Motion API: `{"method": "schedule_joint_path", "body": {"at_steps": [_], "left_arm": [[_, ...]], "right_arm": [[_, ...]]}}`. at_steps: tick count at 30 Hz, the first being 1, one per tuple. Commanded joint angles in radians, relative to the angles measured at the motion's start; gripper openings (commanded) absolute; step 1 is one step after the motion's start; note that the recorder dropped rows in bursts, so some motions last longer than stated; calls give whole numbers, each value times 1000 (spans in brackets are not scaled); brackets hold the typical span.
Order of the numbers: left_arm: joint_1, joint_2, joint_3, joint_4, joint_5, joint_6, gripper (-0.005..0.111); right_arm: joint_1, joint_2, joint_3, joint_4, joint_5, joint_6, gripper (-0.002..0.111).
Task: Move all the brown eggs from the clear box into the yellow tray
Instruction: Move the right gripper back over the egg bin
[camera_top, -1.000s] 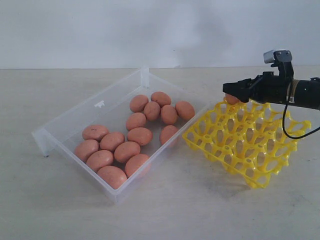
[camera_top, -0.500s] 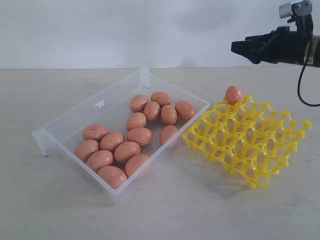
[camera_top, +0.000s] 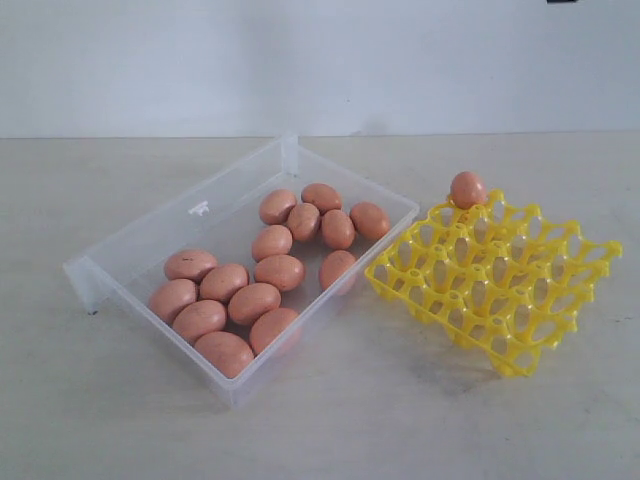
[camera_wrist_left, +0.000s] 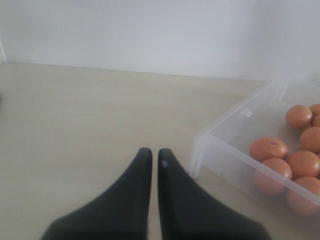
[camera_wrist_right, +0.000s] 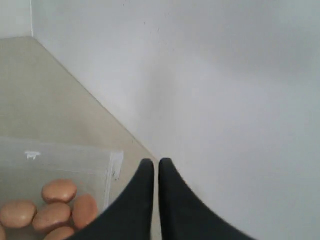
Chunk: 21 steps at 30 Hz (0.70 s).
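Note:
Several brown eggs (camera_top: 252, 302) lie in the clear box (camera_top: 135, 243) on the left of the table. One brown egg (camera_top: 467, 189) sits in the far corner cell of the yellow tray (camera_top: 530, 340), which lies to the right of the box. Neither arm shows in the exterior view. My left gripper (camera_wrist_left: 151, 152) is shut and empty, low over bare table beside the box's corner (camera_wrist_left: 201, 148). My right gripper (camera_wrist_right: 154, 162) is shut and empty, high up and facing the white wall, with the box's far end (camera_wrist_right: 114, 167) and a few eggs (camera_wrist_right: 59, 191) below it.
A white wall (camera_top: 320, 60) closes off the back of the pale table (camera_top: 330, 420). Bare tabletop lies in front of the box and the tray.
My right gripper let go of an egg in the tray's far corner cell, rose up and to the right out of the exterior view, and shut empty.

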Motion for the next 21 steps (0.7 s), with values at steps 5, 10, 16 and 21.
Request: {"method": "schedule_joint_path", "body": {"at_steps": [5, 10, 16, 21], "left_arm": [[-2, -2, 3, -3, -8, 2, 4], [-2, -2, 3, -3, -8, 2, 4], [-2, -2, 3, -3, -8, 2, 4], [-2, -2, 3, -3, -8, 2, 4]], "right_arm": [[377, -167, 6, -18, 340, 38, 0], [648, -151, 63, -18, 828, -24, 0], [1007, -94, 124, 167, 1607, -547, 0], [957, -23, 59, 829, 1642, -817, 0]]}}
